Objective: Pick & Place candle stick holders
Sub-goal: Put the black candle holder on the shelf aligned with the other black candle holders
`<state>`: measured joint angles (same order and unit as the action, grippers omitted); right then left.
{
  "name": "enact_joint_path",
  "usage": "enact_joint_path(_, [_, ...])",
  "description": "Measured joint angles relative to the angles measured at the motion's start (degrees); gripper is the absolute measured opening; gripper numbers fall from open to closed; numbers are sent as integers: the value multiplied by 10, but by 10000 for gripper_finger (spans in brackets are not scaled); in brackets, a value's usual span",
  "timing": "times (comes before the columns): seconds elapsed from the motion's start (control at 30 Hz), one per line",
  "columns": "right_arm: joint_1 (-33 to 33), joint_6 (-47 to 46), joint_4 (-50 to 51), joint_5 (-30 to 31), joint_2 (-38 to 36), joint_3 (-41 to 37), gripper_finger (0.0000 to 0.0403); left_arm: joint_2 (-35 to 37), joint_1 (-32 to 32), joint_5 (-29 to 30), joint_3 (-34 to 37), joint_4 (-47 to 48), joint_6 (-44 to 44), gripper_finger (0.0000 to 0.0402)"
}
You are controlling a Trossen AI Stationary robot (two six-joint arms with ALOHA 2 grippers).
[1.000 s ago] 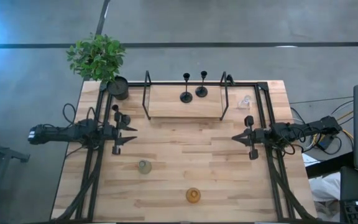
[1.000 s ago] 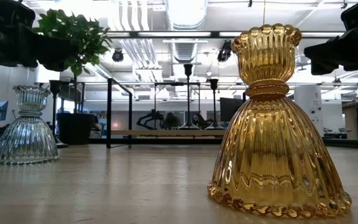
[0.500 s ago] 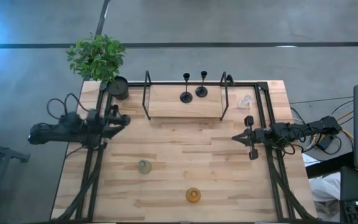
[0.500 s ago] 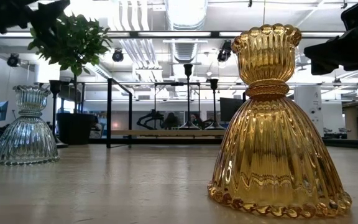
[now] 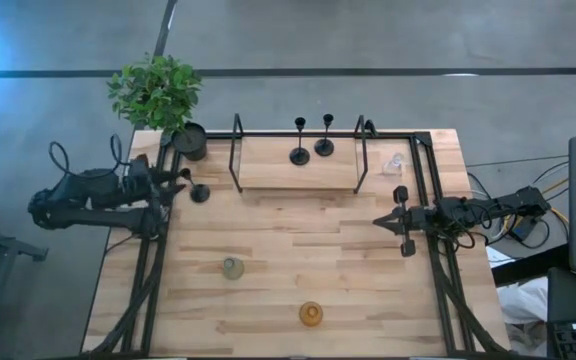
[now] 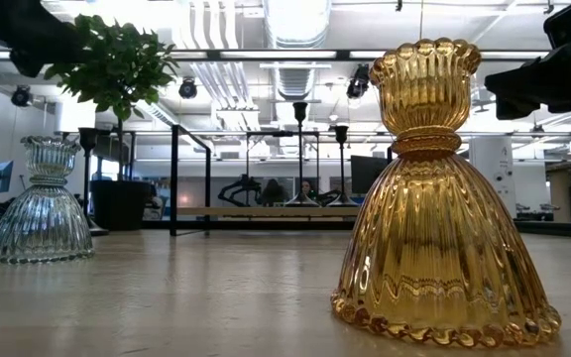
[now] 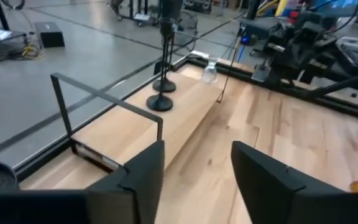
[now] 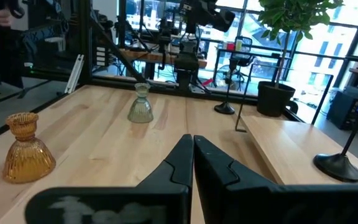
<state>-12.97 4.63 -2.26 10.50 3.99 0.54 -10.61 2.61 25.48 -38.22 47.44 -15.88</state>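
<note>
High view: the wooden table [image 5: 288, 270] carries a raised wooden shelf [image 5: 298, 165] in a black frame, with two black candle stick holders [image 5: 311, 150] standing on it. A round black pot [image 5: 190, 141] holding a green plant [image 5: 155, 88] sits at the far left corner. The left gripper [image 5: 173, 183] rises at the left edge with fingers spread and empty, a third black holder [image 5: 199, 192] just beside it. The right gripper [image 5: 400, 222] waits clenched at the right side. Grey-green [image 5: 232, 268] and amber [image 5: 311, 314] glass holders stand on the near table; a clear one [image 5: 395, 161] stands right of the shelf.

Lab: exposed ceiling ducts [image 6: 295, 25], monitors [image 6: 370, 174].
</note>
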Motion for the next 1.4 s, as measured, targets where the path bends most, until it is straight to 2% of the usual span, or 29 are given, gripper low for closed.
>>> enact_joint_path(0.23, [0, 0, 0, 0, 0, 0, 9, -87, 0, 1, 1, 73, -102, 267])
enact_joint_path(0.4, [0, 0, 0, 0, 0, 0, 9, -138, 1, -13, -3, 101, -153, 291])
enact_joint_path(0.57, [0, 0, 0, 0, 0, 0, 9, -153, 1, -16, -30, 152, -221, 287])
enact_joint_path(0.7, [0, 0, 0, 0, 1, 0, 9, -156, 1, 12, -34, 218, -299, 283])
enact_joint_path(0.8, [0, 1, 0, 0, 1, 0, 9, -159, 1, 28, -22, 229, -342, 282])
enact_joint_path(1.0, [0, 0, 0, 0, 1, 0, 9, -188, 1, 66, 13, 227, -363, 282])
enact_joint_path(1.13, [0, 0, 0, 0, 1, 0, 9, -217, 1, 71, 20, 210, -363, 282])
enact_joint_path(1.4, [0, 0, 0, 0, 2, 0, 8, -290, 0, 94, 19, 190, -440, 282])
